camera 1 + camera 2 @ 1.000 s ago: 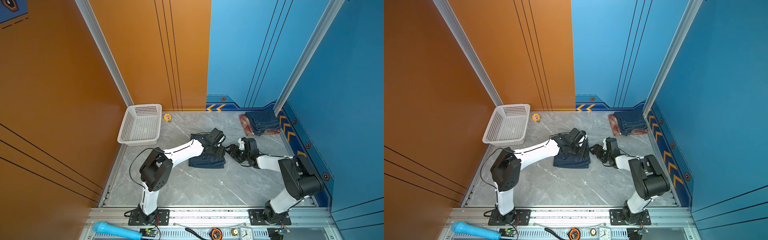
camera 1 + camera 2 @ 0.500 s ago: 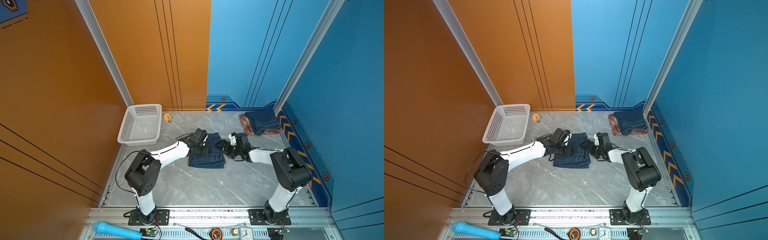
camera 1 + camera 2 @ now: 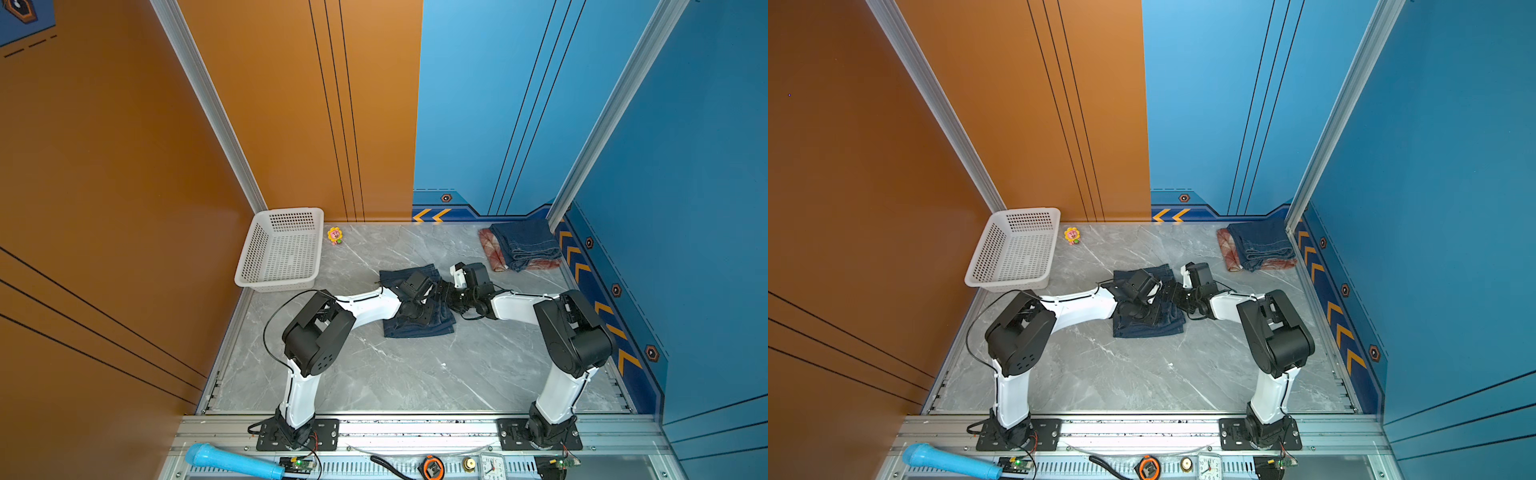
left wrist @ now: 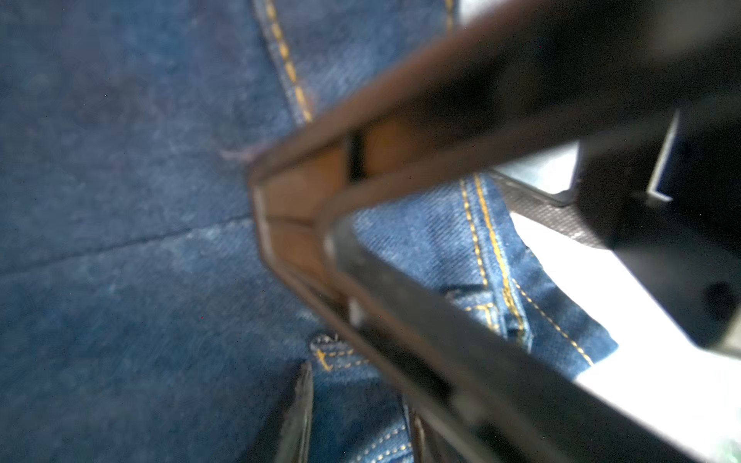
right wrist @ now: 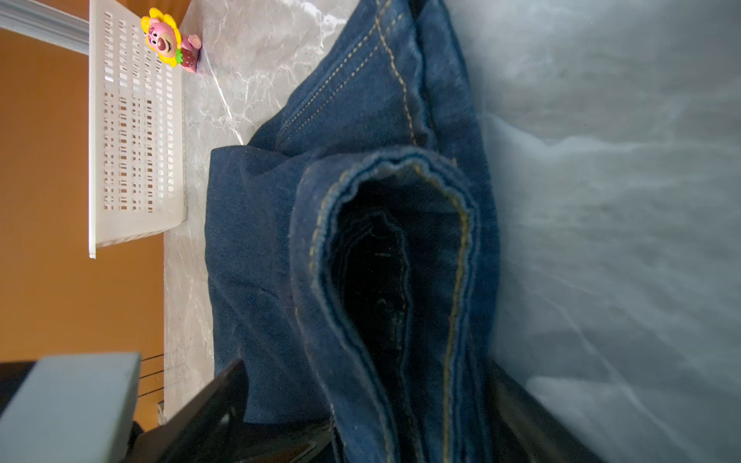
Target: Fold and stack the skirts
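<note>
Though the left fingers (image 4: pixel 461 92) loom blurred over the dark denim skirt (image 3: pixel 415 328) on the worktop (image 3: pixel 415 374), their hold cannot be told. The right fingers (image 5: pixel 224 401) straddle its hem, grip unclear. The plaid skirt (image 3: pixel 489 254) lies mostly hidden beneath a second denim skirt (image 3: pixel 525 245).

The plaid skirt (image 3: pixel 489 252) lies mostly hidden beneath a folded denim skirt (image 3: pixel 525 243).

Dark blue denim skirt (image 3: pixel 415 328) with tan stitching; red-and-cream plaid cloth skirt (image 3: pixel 487 249); white perforated plastic basket (image 3: pixel 274 285); grey white-veined marble table (image 3: pixel 395 374).
</note>
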{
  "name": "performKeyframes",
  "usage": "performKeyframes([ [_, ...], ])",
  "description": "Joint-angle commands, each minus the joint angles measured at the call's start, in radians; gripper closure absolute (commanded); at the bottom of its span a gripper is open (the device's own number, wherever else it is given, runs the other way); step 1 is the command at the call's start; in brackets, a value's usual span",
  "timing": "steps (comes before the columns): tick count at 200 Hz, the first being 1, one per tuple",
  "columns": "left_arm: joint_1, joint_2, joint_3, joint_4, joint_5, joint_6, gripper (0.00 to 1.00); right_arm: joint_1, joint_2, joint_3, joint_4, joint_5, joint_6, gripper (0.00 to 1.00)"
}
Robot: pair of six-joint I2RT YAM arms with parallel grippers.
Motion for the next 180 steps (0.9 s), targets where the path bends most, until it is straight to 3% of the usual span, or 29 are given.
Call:
performKeyframes([
  [1, -0.015, 0.042, -0.01, -0.024, 0.016, 0.024, 0.6, 0.02, 0.124, -0.039, -0.17, 0.033, -0.022, 0.19],
  [37, -0.004, 0.03, -0.026, -0.019, 0.001, 0.024, 0.61, 0.037, 0.176, -0.004, -0.209, 0.041, -0.061, 0.36],
  [101, 0.055, -0.081, -0.122, 0.03, -0.033, -0.012, 0.64, 0.015, 0.146, 0.007, -0.227, 0.068, -0.066, 1.0],
  [139, 0.133, -0.211, -0.209, 0.061, -0.06, -0.049, 0.6, -0.014, 0.024, -0.069, -0.21, 0.114, -0.003, 1.0],
  [180, 0.2, -0.279, -0.259, 0.078, -0.117, -0.097, 0.52, 0.006, -0.147, -0.232, -0.113, 0.204, 0.161, 1.0],
])
